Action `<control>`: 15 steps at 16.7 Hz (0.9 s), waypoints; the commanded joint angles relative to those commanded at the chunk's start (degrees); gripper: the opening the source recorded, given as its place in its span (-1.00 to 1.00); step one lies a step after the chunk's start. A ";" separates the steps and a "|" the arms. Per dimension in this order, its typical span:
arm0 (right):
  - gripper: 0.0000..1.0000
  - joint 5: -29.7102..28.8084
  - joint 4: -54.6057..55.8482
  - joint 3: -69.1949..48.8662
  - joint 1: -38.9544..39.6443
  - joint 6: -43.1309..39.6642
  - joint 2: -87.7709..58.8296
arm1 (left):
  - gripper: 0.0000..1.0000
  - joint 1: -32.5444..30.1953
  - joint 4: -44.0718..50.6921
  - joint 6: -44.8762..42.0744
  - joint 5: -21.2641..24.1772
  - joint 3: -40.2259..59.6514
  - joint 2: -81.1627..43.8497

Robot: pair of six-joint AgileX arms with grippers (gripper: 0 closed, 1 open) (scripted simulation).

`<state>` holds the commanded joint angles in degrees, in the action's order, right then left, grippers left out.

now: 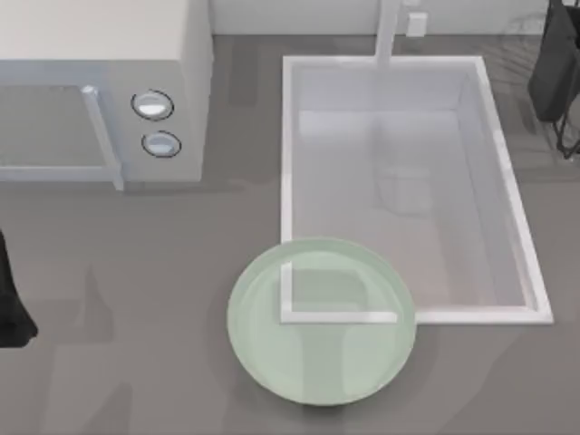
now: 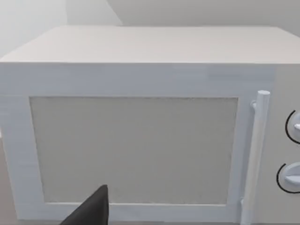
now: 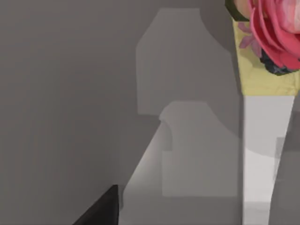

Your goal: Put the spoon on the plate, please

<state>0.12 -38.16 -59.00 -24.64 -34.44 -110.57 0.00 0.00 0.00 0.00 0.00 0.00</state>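
The pale mint-green plate (image 1: 272,353) lies on the grey counter at the front middle, and its far edge overlaps the sink's near left corner. Nothing rests on it. The spoon is out of view. My left arm (image 1: 11,308) is parked at the table's left edge. One of its dark fingers (image 2: 91,211) points at the microwave door. My right arm (image 1: 557,72) is parked at the far right, beside the sink. A single dark finger (image 3: 101,208) of it hangs over grey counter.
A white microwave (image 1: 100,82) with two round knobs (image 1: 154,105) and a closed door stands at the far left. A white-rimmed sink (image 1: 288,136) with a faucet (image 1: 388,32) takes up the middle and right. A pink flower (image 3: 274,33) lies near the right arm.
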 joint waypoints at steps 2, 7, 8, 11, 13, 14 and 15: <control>0.10 0.00 0.00 0.00 0.00 0.00 0.00 | 1.00 0.00 0.00 0.00 0.00 0.00 0.00; -0.66 0.00 0.00 0.00 0.00 0.00 0.00 | 1.00 0.00 0.00 0.00 0.00 0.00 0.00; -0.81 0.00 0.00 0.00 0.00 0.00 0.00 | 1.00 0.00 0.00 0.00 0.00 0.00 0.00; -1.00 0.00 0.00 0.00 0.00 0.00 0.00 | 1.00 0.00 0.00 0.00 0.00 0.00 0.00; -1.00 0.00 0.00 0.00 0.00 0.00 0.00 | 1.00 0.00 0.00 0.00 0.00 0.00 0.00; -1.00 0.00 0.00 0.00 0.00 0.00 0.00 | 1.00 0.00 0.00 0.00 0.00 0.00 0.00; -1.00 0.00 0.00 0.00 0.00 0.00 0.00 | 1.00 0.00 0.00 0.00 0.00 0.00 0.00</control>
<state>0.12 -38.16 -59.00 -24.64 -34.44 -110.57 0.00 0.00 0.00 0.00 0.00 0.00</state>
